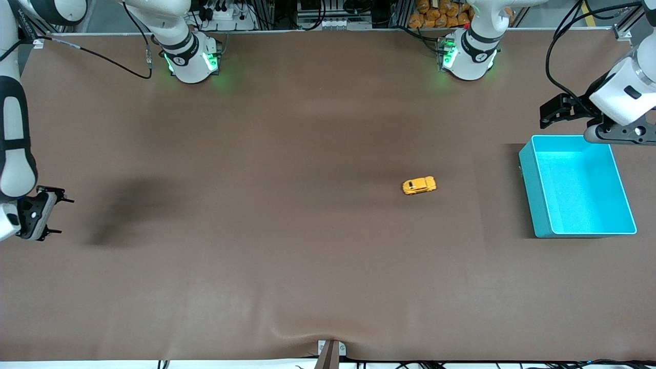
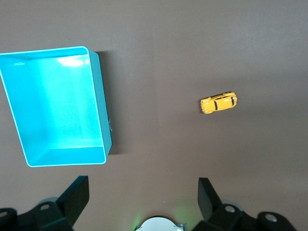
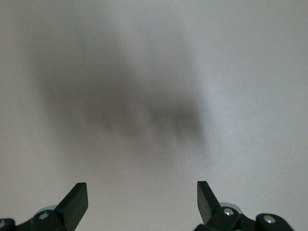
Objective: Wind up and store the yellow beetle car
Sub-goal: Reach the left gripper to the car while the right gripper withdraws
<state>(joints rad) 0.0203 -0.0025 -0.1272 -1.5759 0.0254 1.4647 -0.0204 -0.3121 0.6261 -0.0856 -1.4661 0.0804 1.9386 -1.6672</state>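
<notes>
**Both pincers spread and holding nothing, car loose on the table**

Front view: the yellow beetle car [image 1: 419, 185] sat on the brown table [image 1: 287, 230], roof up, long axis running roughly 9 to 3 o'clock. Nothing touched it. The turquoise bin [image 1: 530, 195] lay at the car's 3 o'clock, apart from it with a clear strip of table between, toward the left arm's end of the table. The bin held nothing visible inside. The left gripper [image 1: 547, 115] hung in the air at about 2 o'clock from the car, over the table just off the bin's 11 o'clock corner, fingers parted, nothing between them. The right gripper [image 1: 65, 216] hung at the car's 9 o'clock, well apart from it, at the right arm's end of the table, fingers also parted and holding nothing. A dark shadow [image 1: 128, 210] lay on the table beside it.

Left wrist view: the left gripper [image 2: 143, 185] showed both fingers spread wide, bare table between them. The car [image 2: 219, 102] and the bin [image 2: 101, 106] both showed well below the camera, apart from each other. The car was outside the bin, on the table.

Right wrist view: the right gripper [image 3: 142, 190] was spread wide, nothing held. Only bare table with a blurred shadow [image 3: 139, 115] under it. The car did not show here.
</notes>
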